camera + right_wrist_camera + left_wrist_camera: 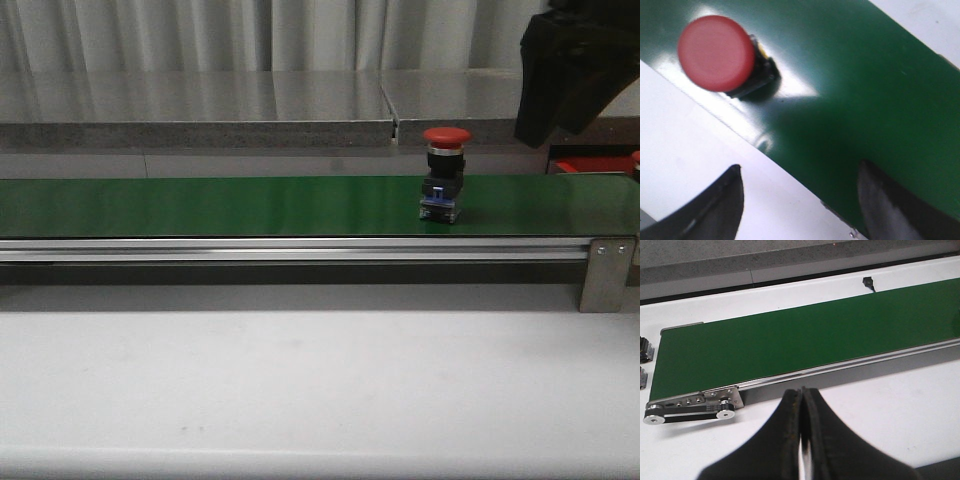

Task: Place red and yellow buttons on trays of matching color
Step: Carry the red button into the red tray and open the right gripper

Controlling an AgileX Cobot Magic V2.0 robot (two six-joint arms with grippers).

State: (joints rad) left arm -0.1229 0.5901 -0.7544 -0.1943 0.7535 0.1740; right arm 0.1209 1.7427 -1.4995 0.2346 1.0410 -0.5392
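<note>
A red button (445,174) stands upright on the green belt (220,205), towards its right end. The right gripper (575,75) hangs above and to the right of it, not touching. A red tray (590,165) shows behind the belt at the right edge.

Black right gripper (575,75) raised high at the right edge of the front view, only partly inside the frame, its dark fingers (720,205) spread wide apart with nothing between them. Black left gripper (802,405) not seen from the front, shown only by its own wrist camera, held high and pointing forward. Two dark curved fingers (785,440) pressed together along their length, gripping nothing.
</note>
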